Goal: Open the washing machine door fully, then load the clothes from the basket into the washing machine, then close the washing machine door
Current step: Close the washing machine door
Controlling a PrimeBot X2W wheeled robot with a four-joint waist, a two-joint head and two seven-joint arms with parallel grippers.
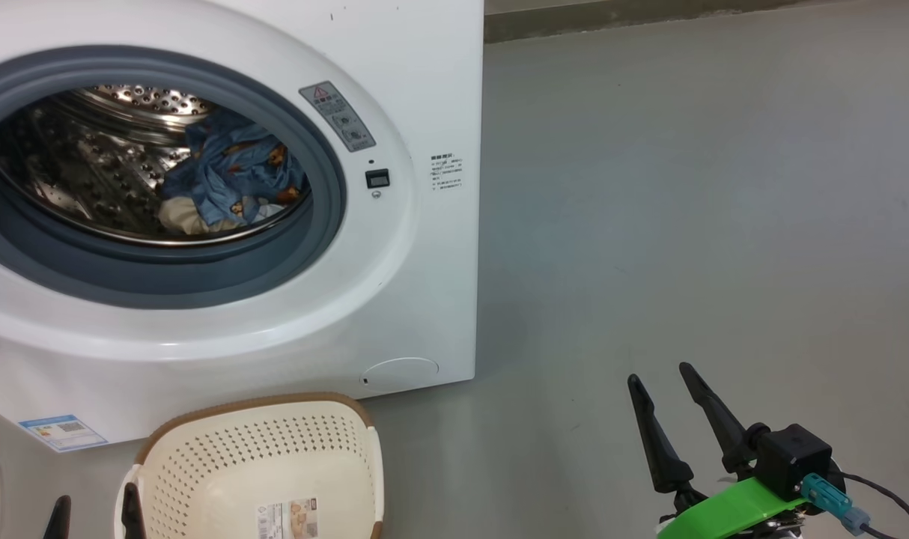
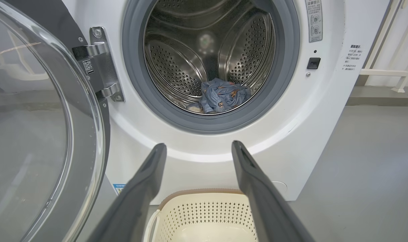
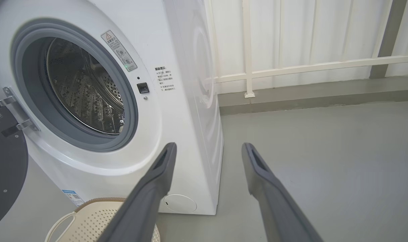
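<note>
Door (image 2: 32,141): swung wide open, left of the drum (image 2: 177,67).
Clothes (image 1: 230,176): inside the washing machine (image 1: 432,284) drum.
Basket (image 1: 260,402): on the floor (image 1: 686,187) just before the machine.
Left gripper (image 2: 198,145): spread wide, holding nothing, above the basket.
Right gripper (image 1: 660,373): spread wide, holding nothing, over the floor.

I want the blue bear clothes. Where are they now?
In the head view, the clothes lie inside the washing machine, low on the right of its opening, above the basket.
</note>
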